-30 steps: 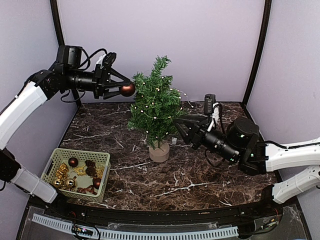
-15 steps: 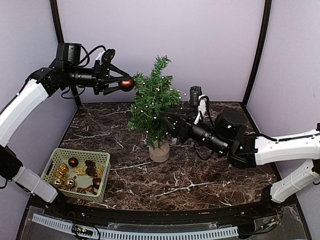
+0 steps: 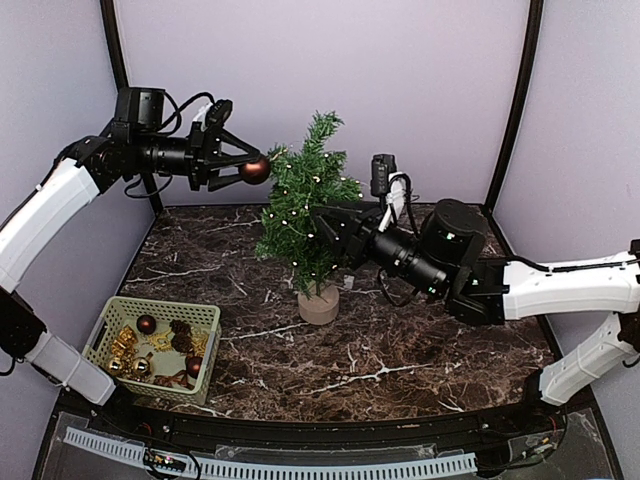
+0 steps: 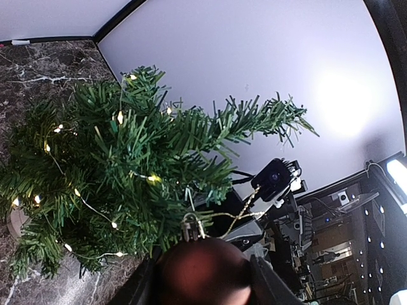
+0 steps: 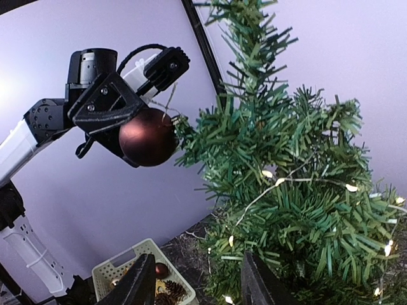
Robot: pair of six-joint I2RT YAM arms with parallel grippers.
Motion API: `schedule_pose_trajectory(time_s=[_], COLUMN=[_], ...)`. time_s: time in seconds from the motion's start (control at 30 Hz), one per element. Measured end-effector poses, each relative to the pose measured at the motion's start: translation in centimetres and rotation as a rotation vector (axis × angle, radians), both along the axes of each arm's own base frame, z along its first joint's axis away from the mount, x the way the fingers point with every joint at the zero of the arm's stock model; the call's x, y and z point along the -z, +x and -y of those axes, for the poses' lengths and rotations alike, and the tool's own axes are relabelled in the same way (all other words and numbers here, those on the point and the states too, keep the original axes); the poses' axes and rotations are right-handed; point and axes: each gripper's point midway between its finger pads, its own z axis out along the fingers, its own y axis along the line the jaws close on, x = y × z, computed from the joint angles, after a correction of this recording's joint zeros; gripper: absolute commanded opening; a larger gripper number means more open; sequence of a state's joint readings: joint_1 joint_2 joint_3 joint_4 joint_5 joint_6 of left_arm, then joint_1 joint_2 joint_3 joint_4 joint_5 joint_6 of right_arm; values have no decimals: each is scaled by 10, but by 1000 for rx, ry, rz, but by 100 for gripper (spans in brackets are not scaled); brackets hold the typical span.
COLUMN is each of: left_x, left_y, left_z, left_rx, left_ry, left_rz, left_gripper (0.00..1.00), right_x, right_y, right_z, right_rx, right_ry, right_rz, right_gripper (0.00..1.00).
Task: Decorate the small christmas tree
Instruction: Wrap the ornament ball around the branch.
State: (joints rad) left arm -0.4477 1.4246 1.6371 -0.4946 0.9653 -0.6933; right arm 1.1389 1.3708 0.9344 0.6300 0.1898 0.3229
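Note:
The small christmas tree [image 3: 310, 195] stands on its tan round base [image 3: 319, 304] at mid-table, strung with small lit lights. My left gripper [image 3: 250, 170] is shut on a dark red ball ornament [image 3: 255, 170] and holds it against the tree's upper left branches. In the left wrist view the ball [image 4: 203, 273] fills the space between the jaws, and its gold hanging loop [image 4: 248, 206] lies among the needles [image 4: 127, 165]. My right gripper [image 3: 325, 232] is open at the tree's right side. Its fingers [image 5: 137, 286] frame low branches [image 5: 286, 178] without touching them.
A pale green basket [image 3: 160, 305] sits at the front left, holding gold ornaments, red balls and pine cones; it also shows low in the right wrist view [image 5: 117, 270]. Lilac walls close in the back and sides.
My right arm has reached left and up, bringing its open gripper a little further along the tree's right flank. The left gripper with the ball has barely shifted.

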Motion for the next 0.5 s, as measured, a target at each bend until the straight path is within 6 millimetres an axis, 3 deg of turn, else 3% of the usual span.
schedule_pose_trajectory(time_s=[0.1,0.33,0.5], left_x=[0,-2,-4], left_y=[0,-2,-3], left_z=[0,1,2], left_rx=[5,18,24], left_ry=[-3,-12,-19], left_rz=[0,5,13], left_gripper=[39,39,39], right_x=[-17,-78,-87], right_y=[2,9,19], right_z=[0,-14,-33], right_rx=[12,18,19], right_ry=[22,75,46], right_rz=[14,43,33], right_gripper=[47,48,47])
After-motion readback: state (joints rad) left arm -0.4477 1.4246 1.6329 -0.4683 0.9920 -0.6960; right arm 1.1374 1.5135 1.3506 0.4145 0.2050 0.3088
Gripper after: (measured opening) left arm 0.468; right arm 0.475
